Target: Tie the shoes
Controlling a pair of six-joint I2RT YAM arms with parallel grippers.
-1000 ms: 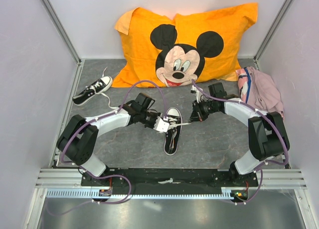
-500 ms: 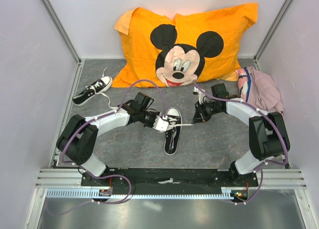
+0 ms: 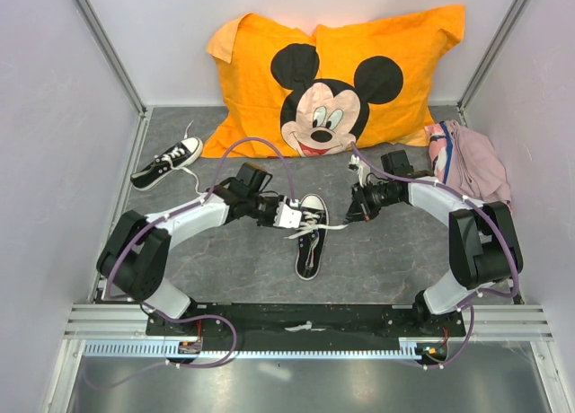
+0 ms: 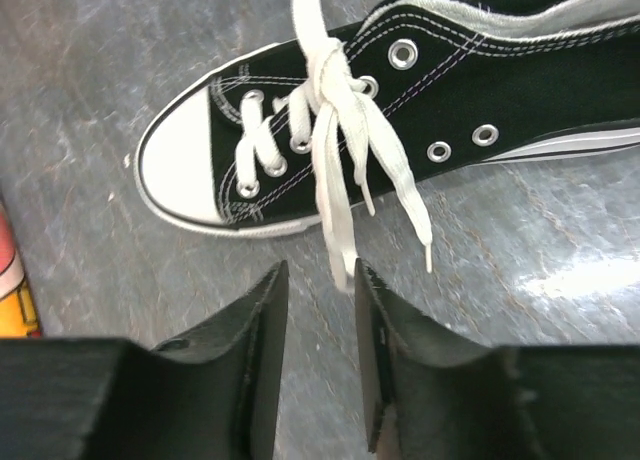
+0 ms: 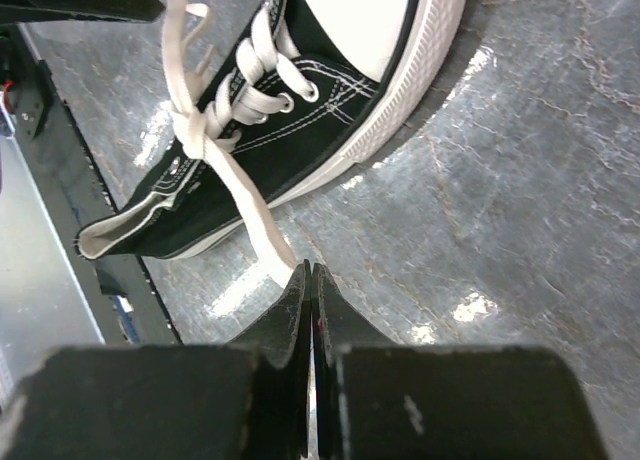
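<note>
One black shoe (image 3: 308,242) with a white toe cap lies mid-table, toe away from the arm bases; a second shoe (image 3: 168,162) lies at the far left. In the left wrist view the shoe (image 4: 520,70) has a knot (image 4: 325,72) with loose white lace ends hanging from it. My left gripper (image 4: 320,280) is open, and one lace end lies just at its fingertips, unpinched. My right gripper (image 5: 311,270) is shut on a lace (image 5: 250,215) that runs taut from the shoe (image 5: 300,110). From above, that lace (image 3: 334,224) stretches right to the right gripper (image 3: 352,214).
An orange Mickey Mouse pillow (image 3: 332,81) leans against the back wall. A pink cloth bag (image 3: 472,166) sits at the right wall beside the right arm. Side walls close in the grey table (image 3: 243,260), and a metal rail (image 3: 305,328) runs along the near edge.
My left gripper has opened and let go of the lace, drawing back slightly from the shoe. The right gripper stays shut on its lace, hardly moved.
</note>
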